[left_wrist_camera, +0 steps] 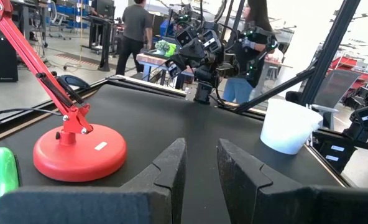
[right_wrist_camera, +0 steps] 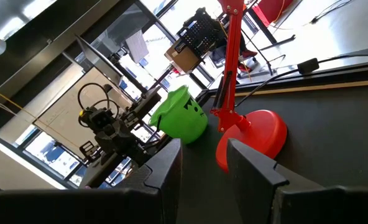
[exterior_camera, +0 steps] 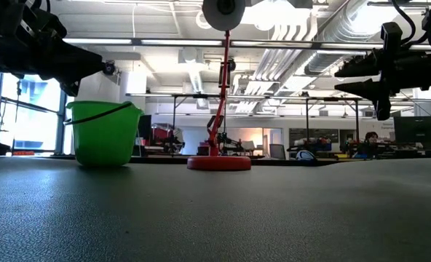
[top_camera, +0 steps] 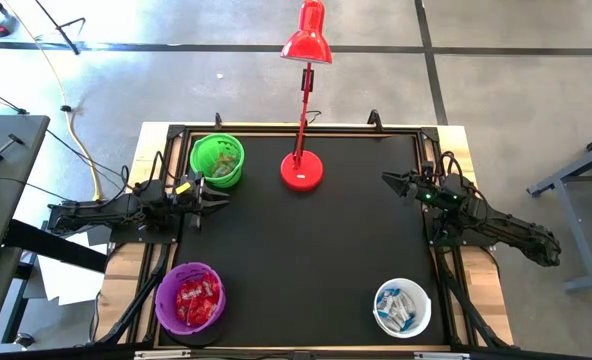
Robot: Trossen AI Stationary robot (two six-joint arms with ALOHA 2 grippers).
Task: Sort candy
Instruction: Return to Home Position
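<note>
Slightly parted, left gripper [top_camera: 222, 197] and right gripper [top_camera: 389, 181] hold nothing.

Black surface [top_camera: 306, 260] carries three bowls and red lamp [top_camera: 302, 172].
Green bowl [top_camera: 194, 160] at upper-left corner, greenish candy [top_camera: 219, 157] inside.
Purple bowl [top_camera: 162, 300] at lower-left corner, red candy [top_camera: 194, 298] inside.
White bowl [top_camera: 423, 300] at lower-right corner, blue-and-white candy [top_camera: 399, 308] inside.
Lamp base near green bowl, shade reaching past surface's upper edge.
Left tool [top_camera: 216, 195] at left edge, just below green bowl, pointing inward.
Right tool [top_camera: 391, 181] at right edge, pointing inward, well apart from white bowl.
</note>
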